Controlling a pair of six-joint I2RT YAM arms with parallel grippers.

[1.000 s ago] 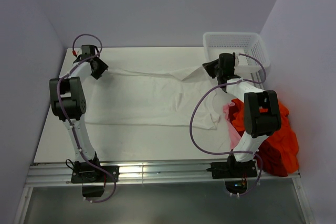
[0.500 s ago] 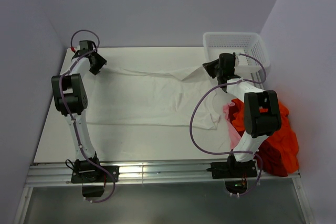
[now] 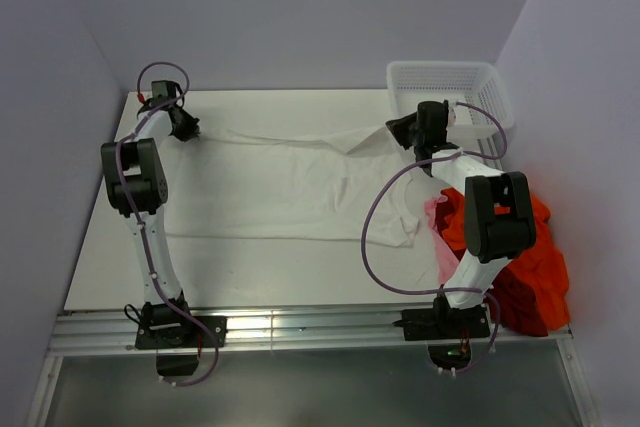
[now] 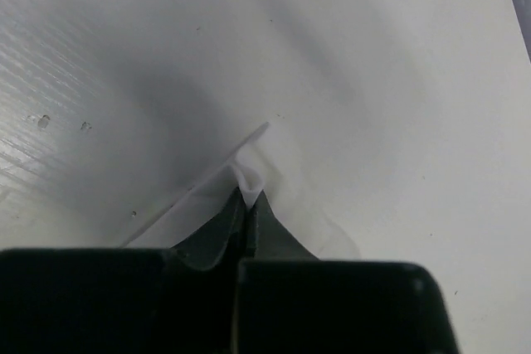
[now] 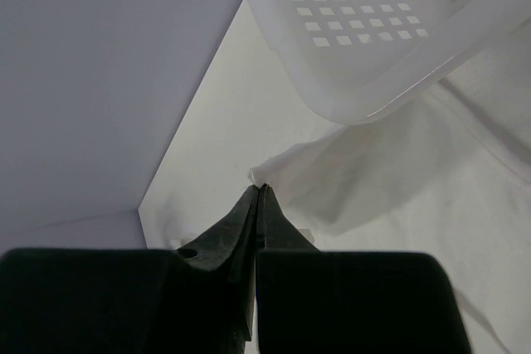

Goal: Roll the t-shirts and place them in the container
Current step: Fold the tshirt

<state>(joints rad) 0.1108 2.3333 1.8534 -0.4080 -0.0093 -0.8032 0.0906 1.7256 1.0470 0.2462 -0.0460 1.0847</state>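
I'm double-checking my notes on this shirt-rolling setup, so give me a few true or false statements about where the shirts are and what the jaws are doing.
The white t-shirt lies spread open on the table, not rolled. True.
The orange shirts are in the basket. False: they sit heaped outside it, at the table's right edge beside the right arm's base.
The left jaws pinch a fold of the white t-shirt. True.
The right jaws stand wide open. False: they are shut, on a corner of the white t-shirt.
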